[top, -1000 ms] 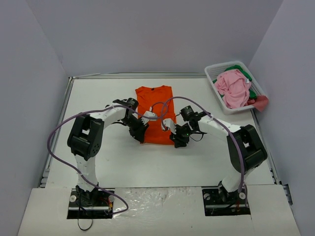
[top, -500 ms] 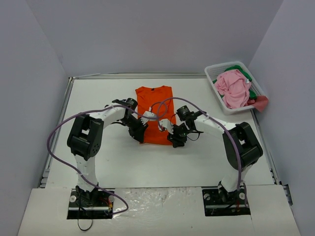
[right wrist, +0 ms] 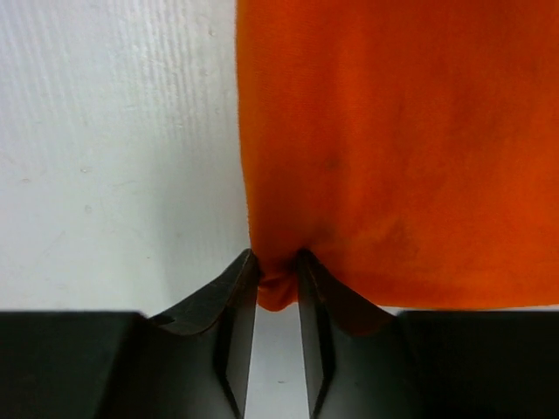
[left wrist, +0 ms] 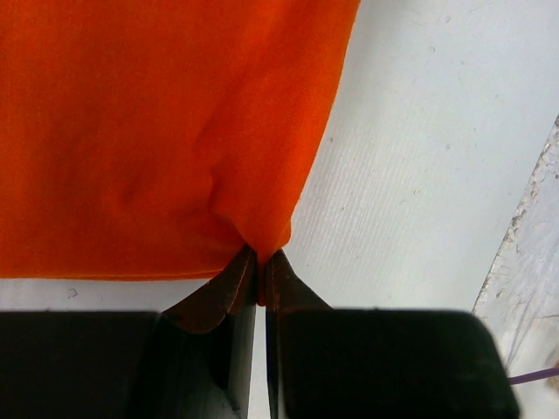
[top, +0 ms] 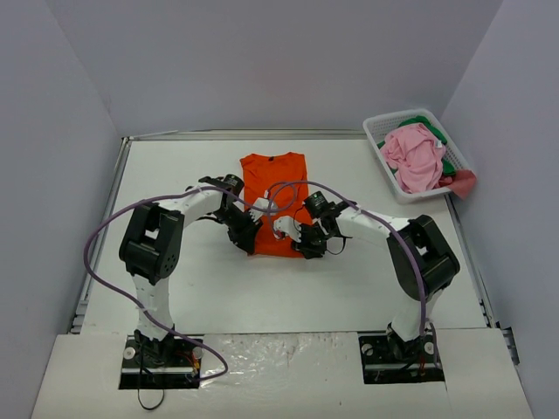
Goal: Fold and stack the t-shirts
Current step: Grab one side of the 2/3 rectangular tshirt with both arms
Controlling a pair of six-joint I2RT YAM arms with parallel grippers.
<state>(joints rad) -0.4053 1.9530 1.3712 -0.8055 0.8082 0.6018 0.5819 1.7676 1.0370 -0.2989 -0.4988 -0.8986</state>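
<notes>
- I see the orange t-shirt (top: pixel 274 183) lying flat at centre frame.
- My left gripper (left wrist: pixel 260 278) pinches its lower-left corner, jaws nearly together.
- My right gripper (right wrist: pixel 278 281) clamps the lower-right corner, cloth bunched between.

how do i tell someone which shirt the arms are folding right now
On the white table, between the two arms, lies the orange t-shirt, spread flat with its near corners pinched in the left fingers and right fingers. It is the only orange one; the pink shirt and green shirt are heaped in the white basket at the far right.
</notes>
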